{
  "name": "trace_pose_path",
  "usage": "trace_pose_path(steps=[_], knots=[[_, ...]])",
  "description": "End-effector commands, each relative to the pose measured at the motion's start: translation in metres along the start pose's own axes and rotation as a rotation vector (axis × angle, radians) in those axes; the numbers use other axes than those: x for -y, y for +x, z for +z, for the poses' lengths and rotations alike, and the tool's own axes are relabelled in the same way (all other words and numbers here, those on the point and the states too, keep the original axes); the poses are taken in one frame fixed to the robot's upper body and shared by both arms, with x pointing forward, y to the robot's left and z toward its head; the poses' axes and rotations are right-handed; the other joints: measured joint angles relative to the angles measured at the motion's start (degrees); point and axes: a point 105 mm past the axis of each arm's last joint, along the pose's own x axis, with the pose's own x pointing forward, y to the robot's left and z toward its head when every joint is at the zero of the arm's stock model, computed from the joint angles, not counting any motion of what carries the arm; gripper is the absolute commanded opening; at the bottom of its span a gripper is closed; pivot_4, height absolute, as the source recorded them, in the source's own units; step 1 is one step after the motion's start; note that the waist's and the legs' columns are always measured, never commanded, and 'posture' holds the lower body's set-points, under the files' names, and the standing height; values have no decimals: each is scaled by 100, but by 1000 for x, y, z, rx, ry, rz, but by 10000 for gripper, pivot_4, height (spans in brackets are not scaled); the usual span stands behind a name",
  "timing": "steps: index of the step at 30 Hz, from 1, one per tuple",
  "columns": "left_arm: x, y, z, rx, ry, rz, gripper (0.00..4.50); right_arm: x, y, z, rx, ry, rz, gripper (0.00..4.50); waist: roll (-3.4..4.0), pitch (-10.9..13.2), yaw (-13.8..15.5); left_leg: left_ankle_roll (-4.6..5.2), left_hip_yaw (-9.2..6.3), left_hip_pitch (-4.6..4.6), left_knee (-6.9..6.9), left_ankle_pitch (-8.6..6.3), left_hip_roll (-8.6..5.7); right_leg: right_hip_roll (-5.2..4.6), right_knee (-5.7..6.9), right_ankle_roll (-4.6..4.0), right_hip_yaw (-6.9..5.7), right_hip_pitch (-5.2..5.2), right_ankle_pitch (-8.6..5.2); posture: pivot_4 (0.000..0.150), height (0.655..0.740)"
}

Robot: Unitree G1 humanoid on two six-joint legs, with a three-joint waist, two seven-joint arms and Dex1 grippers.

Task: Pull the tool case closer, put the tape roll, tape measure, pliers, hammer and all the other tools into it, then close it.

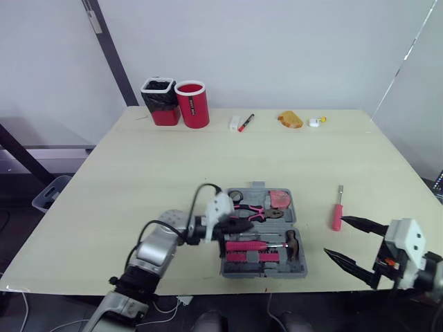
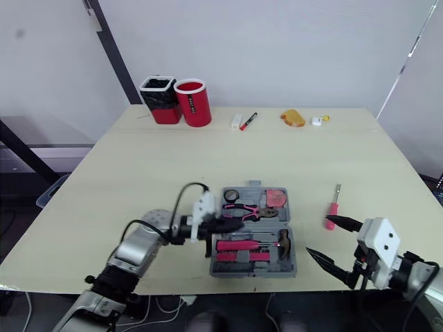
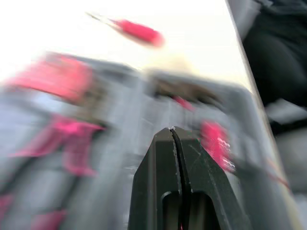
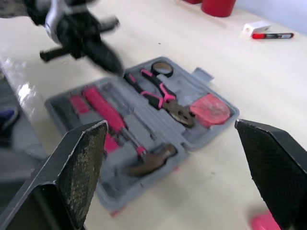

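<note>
Hovering with the left end effector (image 1: pixel 242 225) pinched together over the left half of the open tool case (image 1: pixel 302 266); holding the right end effector (image 1: pixel 336 236) spread wide and empty, right of the case. Lying inside the case: pliers (image 1: pixel 252 209), hammer (image 1: pixel 291 242), tape measure (image 1: pixel 279 198), tape roll (image 1: pixel 235 196). Resting right of the case on the desk (image 1: pixel 173 166), apart from it: a pink-handled screwdriver (image 1: pixel 338 214).

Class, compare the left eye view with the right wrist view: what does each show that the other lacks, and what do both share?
Left eye extras: the orange item and small white item at the far edge of the table. Right wrist extras: the rough inner pads of the open right tool. Shared: case, pliers, hammer, marker, shut left tool.
</note>
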Motion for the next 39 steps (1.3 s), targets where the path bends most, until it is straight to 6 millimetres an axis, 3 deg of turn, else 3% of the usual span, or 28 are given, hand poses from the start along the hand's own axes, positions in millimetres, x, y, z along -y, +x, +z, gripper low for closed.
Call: trace_pose_path(steps=[1, 6, 7, 9, 13, 17, 20, 23, 27, 31, 34, 39], knots=[[-16, -29, 12, 98, -83, 183, 312, 13, 11, -1, 30, -19, -97, 45000, 0, 1, -34, 0, 0, 2, 0, 0, 0, 0, 0, 0, 4, -1, 0, 1500, 7400], [-21, -80, 2, 158, -160, 313, 312, 30, 12, -9, 68, 31, -172, 45000, 5, 7, -43, 0, 5, 4, -1, 0, 1, 1, 1, 0, 4, -2, 0, 1500, 7400], [-22, -91, -3, 157, -173, 338, 2653, 33, 9, -11, 60, 27, -180, 45000, 5, 8, -42, 0, 10, 4, -1, 0, 2, 0, 1, 0, 4, -3, 0, 1500, 7400], [-16, -110, -13, 138, -200, 353, 8730, 36, -4, -22, 23, 32, -189, 45000, 8, 11, -6, 0, 14, 3, -2, 0, 2, -1, 0, 0, 1, -3, 0, 1500, 7400], [-3, -139, -29, 85, -224, 395, 27994, 37, -41, -44, -63, 77, -227, 45000, 10, 13, 30, 4, 20, 3, -4, -4, 0, -12, -4, 4, 0, -3, -3, 1500, 7400], [11, -168, -47, 17, -260, 439, 44523, 39, -80, -60, -139, 122, -299, 45000, 12, 17, 4, 6, 17, 11, -4, -5, 4, -23, -5, 13, 3, -4, -9, 1500, 7400], [20, -182, -57, -21, -277, 454, 44523, 37, -99, -65, -171, 145, -332, 45000, 16, 19, -18, 5, 14, 16, -12, -7, 12, -26, -5, 25, 9, -16, -17, 1500, 7400], [23, -184, -59, -32, -294, 449, 44523, 36, -98, -59, -168, 144, -338, 45000, 21, 22, -17, 4, 16, 18, -18, -8, 26, -32, -6, 26, 12, -20, -18, 1500, 7400], [19, -178, -45, 10, -280, 433, 44523, 40, -78, -42, -134, 112, -333, 45000, 26, 26, -16, 2, 19, 20, -19, -9, 32, -40, -6, 28, 10, -22, -19, 1500, 7400], [15, -157, -15, 75, -253, 321, 44523, 60, -49, -22, -78, 35, -434, 45000, 20, 28, -8, 3, 22, 11, -20, -8, 32, -37, -6, 18, 9, -33, -13, 1500, 7400], [13, -140, 7, 99, -217, 235, 44523, 71, -30, -16, -71, 65, -498, 45000, 21, 29, 9, 4, 26, 8, -23, -7, 25, -32, -6, 3, 10, -34, -4, 1500, 7400], [7, -108, 35, 96, -93, 125, 44523, 88, 6, -24, -157, 192, -669, 45000, 19, 31, 1, 5, 31, 2, -35, -6, -1, -29, -9, 0, 12, -34, -3, 1500, 7400]])
